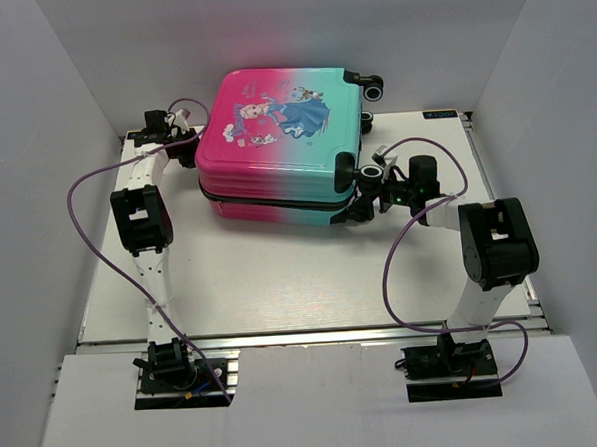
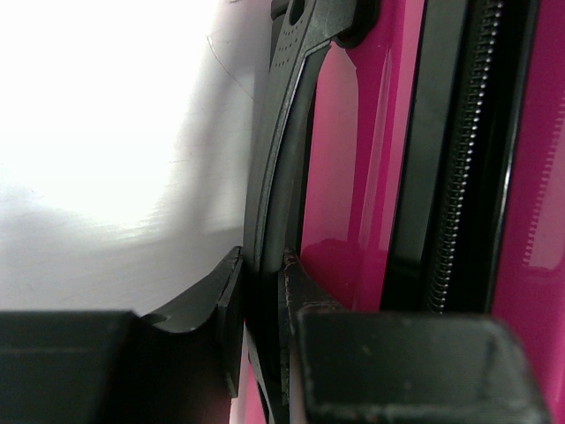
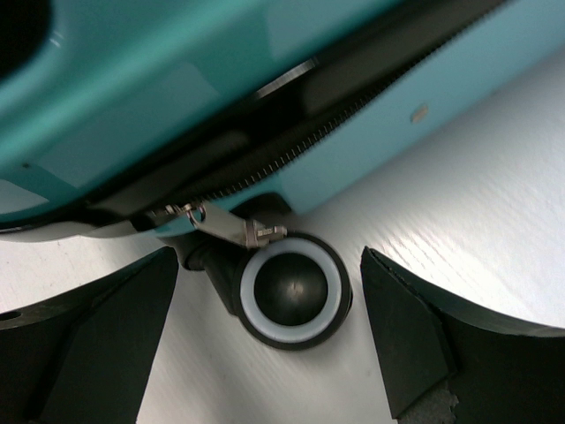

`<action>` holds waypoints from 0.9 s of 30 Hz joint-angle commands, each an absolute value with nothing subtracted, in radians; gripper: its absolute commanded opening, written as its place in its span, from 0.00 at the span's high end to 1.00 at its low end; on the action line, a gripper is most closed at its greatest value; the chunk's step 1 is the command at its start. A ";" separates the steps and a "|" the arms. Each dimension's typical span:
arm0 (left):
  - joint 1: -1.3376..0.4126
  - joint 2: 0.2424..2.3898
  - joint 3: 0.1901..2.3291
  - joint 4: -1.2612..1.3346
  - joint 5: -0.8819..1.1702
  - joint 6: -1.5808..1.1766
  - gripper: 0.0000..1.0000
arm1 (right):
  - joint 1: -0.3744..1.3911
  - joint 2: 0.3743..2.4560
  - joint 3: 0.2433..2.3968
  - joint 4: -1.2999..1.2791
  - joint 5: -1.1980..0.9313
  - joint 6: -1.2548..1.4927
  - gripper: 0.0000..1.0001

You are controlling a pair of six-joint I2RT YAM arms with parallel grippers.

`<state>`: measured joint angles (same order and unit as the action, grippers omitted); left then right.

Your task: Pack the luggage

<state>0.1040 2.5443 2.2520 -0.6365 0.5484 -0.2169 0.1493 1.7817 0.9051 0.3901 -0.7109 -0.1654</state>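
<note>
The luggage (image 1: 279, 134) lies flat and closed on the table, its pink-to-teal shell with the princess print facing up. My left gripper (image 1: 188, 146) is at its pink left side, shut on the black side handle (image 2: 274, 177), one finger on each side of the strap (image 2: 262, 291). My right gripper (image 1: 365, 195) is open at the teal front right corner. Between its fingers (image 3: 269, 265) I see a black wheel with a white ring (image 3: 291, 290) and the metal zipper pull (image 3: 231, 227), neither touched.
White table (image 1: 282, 284) with grey walls on three sides. Another wheel (image 1: 375, 87) sticks out at the luggage's back right. Purple cables loop beside both arms. The closed zipper (image 2: 455, 177) runs along the pink side.
</note>
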 commanded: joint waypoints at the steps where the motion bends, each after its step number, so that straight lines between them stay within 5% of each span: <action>1: 0.169 2.646 2.241 -0.545 0.373 -0.081 1.00 | 0.176 1.763 0.928 0.646 -0.838 -0.163 0.11; 5: 0.169 2.646 2.226 -0.555 0.370 -0.063 1.00 | 0.183 1.770 0.914 0.682 -0.813 -0.178 0.11; 9: 0.169 2.652 2.215 -0.557 0.370 -0.055 1.00 | 0.176 1.743 0.819 1.001 -0.816 -0.065 0.12; 16: 0.169 2.657 2.206 -0.534 0.399 -0.072 1.00 | 0.181 1.838 0.873 1.230 -0.982 0.182 0.45; 21: 0.169 2.649 2.195 -0.537 0.400 -0.066 1.00 | 0.195 1.832 0.873 1.207 -1.011 0.192 0.53; 24: 0.169 2.648 2.186 -0.532 0.405 -0.067 1.00 | 0.196 1.832 0.870 1.216 -0.986 0.202 0.70; 27: 0.169 2.646 2.177 -0.528 0.417 -0.071 1.00 | 0.195 1.836 0.874 1.218 -0.898 0.233 0.99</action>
<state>0.1295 2.5526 2.2414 -0.5755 0.5808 -0.1745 0.1825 1.8736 0.8070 0.9672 -0.9905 0.1688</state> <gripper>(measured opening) 0.266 0.060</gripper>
